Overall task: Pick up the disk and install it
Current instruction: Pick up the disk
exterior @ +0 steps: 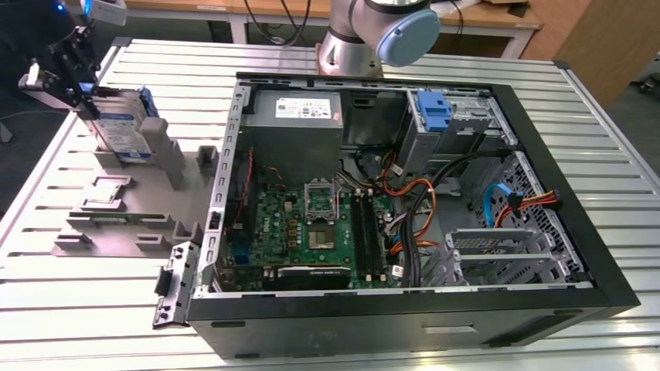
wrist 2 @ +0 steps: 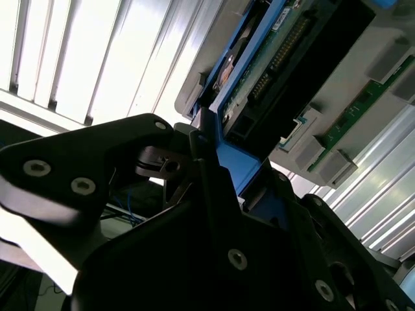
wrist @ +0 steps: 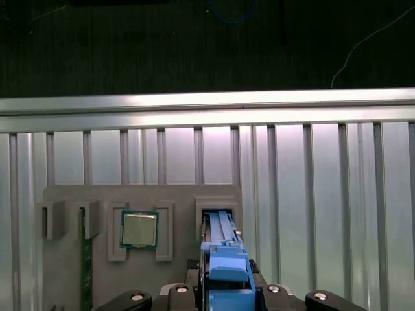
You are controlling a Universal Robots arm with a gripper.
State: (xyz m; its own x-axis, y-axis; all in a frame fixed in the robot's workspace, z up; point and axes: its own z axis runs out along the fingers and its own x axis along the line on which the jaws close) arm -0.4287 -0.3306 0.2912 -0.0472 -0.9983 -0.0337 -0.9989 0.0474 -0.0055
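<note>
Ribbed metal table (exterior: 588, 116) carries everything: an open case (exterior: 413, 317) lies on its side with the panel off, presumably so its boards and bays can be reached from above. Outside the case, on the exterior view's left, a grey holder (exterior: 103, 247) keeps loose parts in fixed pockets, likely so each can be found and gripped the same way every time. The disk (exterior: 126, 127) stands on edge in this holder, near the case wall and about level with the power supply (exterior: 299, 108). That pose offers its thin blue-railed edge upward to the gripper (exterior: 85, 93). The jaws are drawn narrow and clamp that rail at the disk's upper end; in the second wrist view a dark finger (wrist 2: 201, 148) presses against the blue plastic. A chip (wrist: 139, 229) and a memory stick (wrist: 85, 259) rest in their own pockets of the holder. A bare blue bracket (exterior: 433, 108) sits in a bay inside the case. The disk's lower end is down in the slot between the holder's walls, not raised clear of it. The gripper covers the disk's upper corner in the exterior view.
</note>
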